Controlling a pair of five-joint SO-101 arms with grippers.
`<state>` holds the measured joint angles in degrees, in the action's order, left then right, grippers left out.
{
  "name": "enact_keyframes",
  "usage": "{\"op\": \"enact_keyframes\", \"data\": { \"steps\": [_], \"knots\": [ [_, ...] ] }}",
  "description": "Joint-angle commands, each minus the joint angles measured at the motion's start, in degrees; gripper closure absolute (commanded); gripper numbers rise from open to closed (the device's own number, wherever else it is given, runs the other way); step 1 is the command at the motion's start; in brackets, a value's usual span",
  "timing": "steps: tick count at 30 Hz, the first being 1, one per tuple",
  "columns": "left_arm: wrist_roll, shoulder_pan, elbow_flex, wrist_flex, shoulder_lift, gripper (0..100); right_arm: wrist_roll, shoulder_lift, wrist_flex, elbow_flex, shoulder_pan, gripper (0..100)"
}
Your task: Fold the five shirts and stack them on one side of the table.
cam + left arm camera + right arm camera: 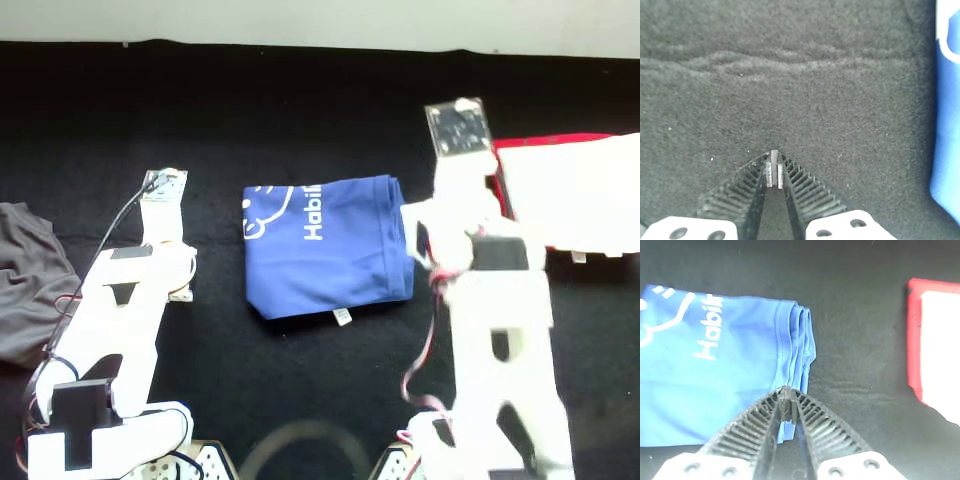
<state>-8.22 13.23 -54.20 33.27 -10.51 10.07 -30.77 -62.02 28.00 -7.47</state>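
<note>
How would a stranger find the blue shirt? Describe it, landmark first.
Start at the black table, then look between the two white arms. The blue shirt lies folded there. Only it is blue with white print; the grey shirt is crumpled, the stack white on red.

1. Location type: a robotics lab test bench.
2. Work surface: a table (300, 120) covered in black cloth, set against a plain pale wall (300, 20).
3. Equipment: two white plastic arms, the left arm (130, 310) and the right arm (500, 330), based at the near edge, with exposed cables (420, 360).
</note>
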Motion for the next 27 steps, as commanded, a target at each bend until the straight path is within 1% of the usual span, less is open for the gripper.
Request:
{"op": "enact_keyframes", "data": {
  "steps": [1,7,9,12,18,27],
  "knots": [
    [-0.35,0.4,-0.22,-1.41,-0.57,99,-0.44,12.7,0.92,-8.66,-0.75,98.9],
    [-0.35,0.4,-0.22,-1.41,-0.57,99,-0.53,37.05,0.66,-29.41,-0.84,98.9],
    [-0.35,0.4,-0.22,-1.41,-0.57,99,-3.43,44.88,-0.57,-36.79,-1.45,98.9],
    [-0.35,0.4,-0.22,-1.49,-0.57,99,-6.51,54.29,-5.93,-47.43,-2.33,98.9],
    [-0.35,0.4,-0.22,-1.49,-0.57,99,-9.05,66.86,-14.73,-66.33,-2.68,98.9],
    [-0.35,0.4,-0.22,-1.49,-0.57,99,-8.88,85.05,-15.25,-86.73,-1.54,98.9]
  ]
}}
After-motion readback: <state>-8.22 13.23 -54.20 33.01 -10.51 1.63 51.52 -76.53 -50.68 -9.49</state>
